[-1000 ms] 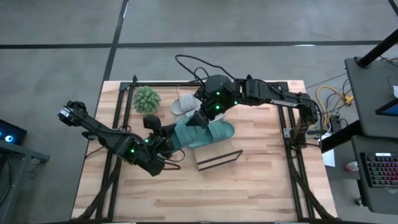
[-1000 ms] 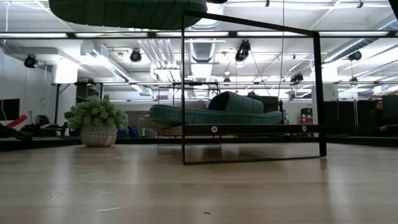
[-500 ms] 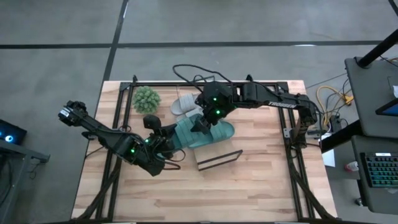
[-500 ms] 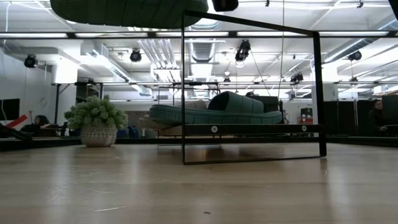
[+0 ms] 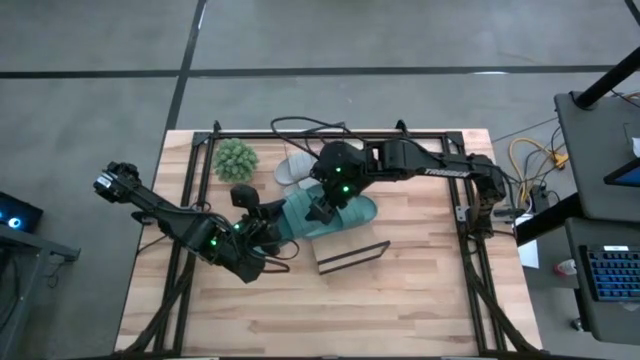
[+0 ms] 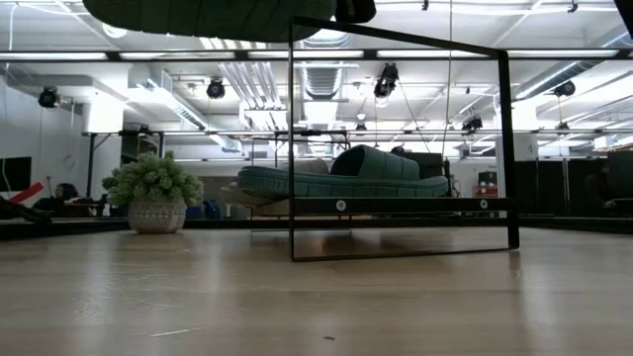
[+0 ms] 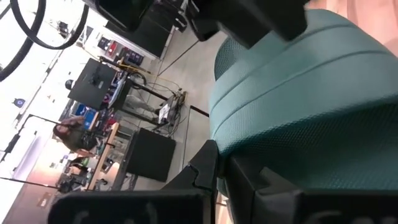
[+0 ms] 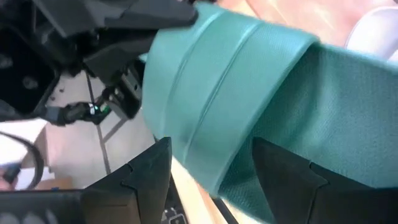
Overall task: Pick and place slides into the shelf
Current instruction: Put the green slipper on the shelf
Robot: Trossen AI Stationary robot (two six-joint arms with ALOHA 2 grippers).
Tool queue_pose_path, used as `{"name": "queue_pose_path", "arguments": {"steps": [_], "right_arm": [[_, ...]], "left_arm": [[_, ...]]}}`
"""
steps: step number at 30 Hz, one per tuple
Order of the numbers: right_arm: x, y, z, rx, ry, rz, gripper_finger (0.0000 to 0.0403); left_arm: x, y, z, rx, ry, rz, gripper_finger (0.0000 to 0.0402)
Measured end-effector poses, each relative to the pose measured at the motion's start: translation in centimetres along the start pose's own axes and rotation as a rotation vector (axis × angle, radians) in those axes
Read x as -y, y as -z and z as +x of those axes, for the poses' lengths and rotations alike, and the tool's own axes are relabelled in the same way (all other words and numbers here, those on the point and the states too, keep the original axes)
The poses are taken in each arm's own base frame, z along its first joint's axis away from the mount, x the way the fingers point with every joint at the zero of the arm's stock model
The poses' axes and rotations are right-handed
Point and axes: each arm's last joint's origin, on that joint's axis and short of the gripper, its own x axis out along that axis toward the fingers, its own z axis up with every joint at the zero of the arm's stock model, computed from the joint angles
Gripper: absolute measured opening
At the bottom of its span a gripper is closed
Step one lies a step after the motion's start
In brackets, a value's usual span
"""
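Observation:
A teal slide (image 5: 345, 215) hangs high above the table; the low view shows its underside (image 6: 208, 18) at the top. My left gripper (image 5: 272, 228) is shut on the end of it that points to the table's left. My right gripper (image 5: 322, 207) is open above it, its two fingers (image 8: 146, 180) standing on either side of the wide strap (image 8: 217, 93); I cannot tell whether they touch. A second teal slide (image 6: 341, 178) lies sole-down on the shelf board (image 6: 415, 206). A light grey slide (image 5: 293, 170) lies behind, toward the far edge. My left gripper pinches the teal slide's edge (image 7: 249, 155) at its left end between its two shut fingers. The fingers come nearly level from the table's left and near side. The slide is lifted clear of the table and sticks out beyond the fingers, strap up.
A small green plant in a pot (image 5: 235, 158) stands at the far left. The shelf's thin black wire frame (image 5: 352, 255) rises just near of the slides, tall in the low view (image 6: 396, 138). Bare wooden tabletop (image 5: 330, 310) lies toward the near edge.
My right gripper has come down over the lifted teal slide, tipping further down, so its open fingers now straddle the strap. The slide and my left gripper have stayed in place.

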Motion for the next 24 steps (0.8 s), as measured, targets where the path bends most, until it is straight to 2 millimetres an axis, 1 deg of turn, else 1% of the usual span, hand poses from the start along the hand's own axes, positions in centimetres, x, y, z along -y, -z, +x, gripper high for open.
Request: {"name": "queue_pose_path", "arguments": {"steps": [12,18,21,24], "right_arm": [[-0.94,0.49,0.5,0.002,-0.03,0.017,0.0215],[-0.91,0.37,0.51,0.023,-0.018,0.013,0.021],[-0.92,0.36,0.51,0.029,-0.014,-0.002,0.0184],[-0.86,0.38,0.58,0.026,-0.014,-0.005,0.0138]], "left_arm": [[-0.15,0.0,0.33,-0.008,-0.013,-0.012,0.0],[-0.22,0.02,0.47,-0.013,-0.019,-0.014,0.0],[-0.24,-0.06,0.46,-0.009,-0.021,-0.024,0.0],[-0.26,-0.22,0.46,-0.002,-0.023,-0.042,0.0]]}}
